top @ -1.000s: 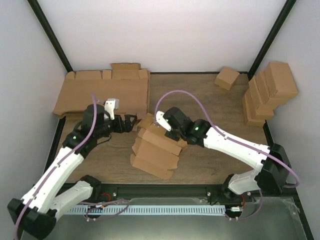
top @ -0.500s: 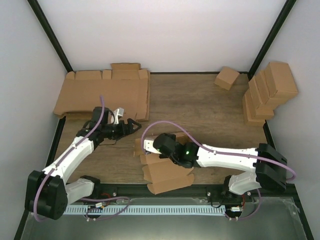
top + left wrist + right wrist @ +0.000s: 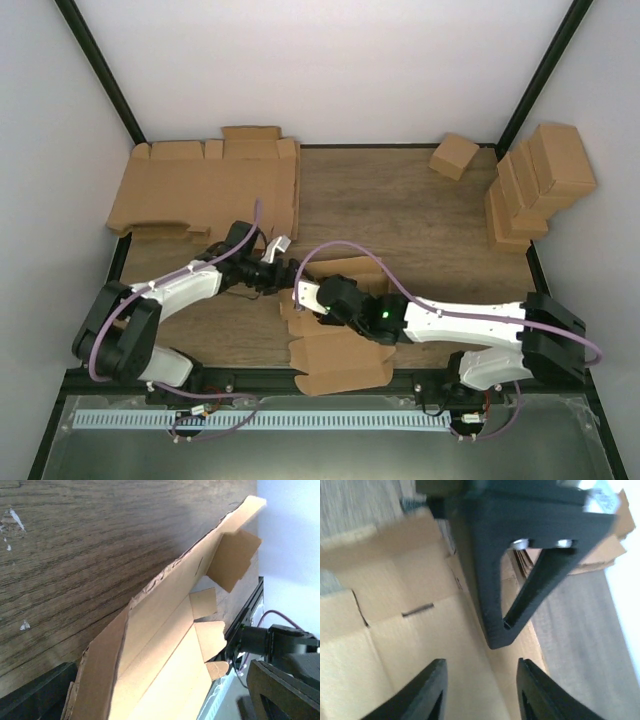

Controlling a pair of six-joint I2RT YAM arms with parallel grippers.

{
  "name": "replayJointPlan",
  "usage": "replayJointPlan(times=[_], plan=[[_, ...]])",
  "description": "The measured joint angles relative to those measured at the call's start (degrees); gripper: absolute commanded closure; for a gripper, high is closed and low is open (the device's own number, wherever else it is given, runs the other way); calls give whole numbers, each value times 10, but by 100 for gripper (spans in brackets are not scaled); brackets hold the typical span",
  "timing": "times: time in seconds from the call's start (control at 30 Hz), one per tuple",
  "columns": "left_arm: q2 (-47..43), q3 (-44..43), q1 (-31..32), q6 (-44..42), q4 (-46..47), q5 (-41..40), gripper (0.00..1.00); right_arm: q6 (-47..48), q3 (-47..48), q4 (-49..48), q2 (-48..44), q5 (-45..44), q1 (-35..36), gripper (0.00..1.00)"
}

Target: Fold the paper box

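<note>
The paper box (image 3: 335, 360) is a brown die-cut piece lying partly opened near the table's front edge, with its flaps spread out. It fills the left wrist view (image 3: 165, 645) and the right wrist view (image 3: 385, 630). My left gripper (image 3: 285, 268) is at the box's far left corner, jaws open, with a raised panel running between them (image 3: 160, 700). Its dark fingers (image 3: 492, 580) stand on either side of that panel. My right gripper (image 3: 305, 297) is open and empty, hovering just above the box's inner face (image 3: 482, 690), close to the left gripper.
Large notched cardboard sheets (image 3: 200, 185) lie at the back left. A small cube-like carton (image 3: 454, 156) sits at the back. A stack of folded cartons (image 3: 535, 185) leans at the right wall. The black front rail (image 3: 250, 385) runs just below the box.
The box has come down from a raised pose mid-table to lie flatter near the front edge. The right gripper moved toward me and left. The left gripper moved right to the box.
</note>
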State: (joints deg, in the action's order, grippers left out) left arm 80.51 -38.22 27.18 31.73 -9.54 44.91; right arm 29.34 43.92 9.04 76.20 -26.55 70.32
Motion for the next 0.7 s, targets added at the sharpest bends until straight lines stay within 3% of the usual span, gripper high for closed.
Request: replayJointPlan(times=[0.23,0.47,0.7], plan=[[28,-16,1,-28,-2,6,9,-157,-18,23,-127,56,-18,26],[28,-60,2,-79,-34,-16,10,-439,-16,104,-222,93,-27,25],[28,-70,2,-90,-32,-43,21,-690,-10,231,-130,209,-30,93]])
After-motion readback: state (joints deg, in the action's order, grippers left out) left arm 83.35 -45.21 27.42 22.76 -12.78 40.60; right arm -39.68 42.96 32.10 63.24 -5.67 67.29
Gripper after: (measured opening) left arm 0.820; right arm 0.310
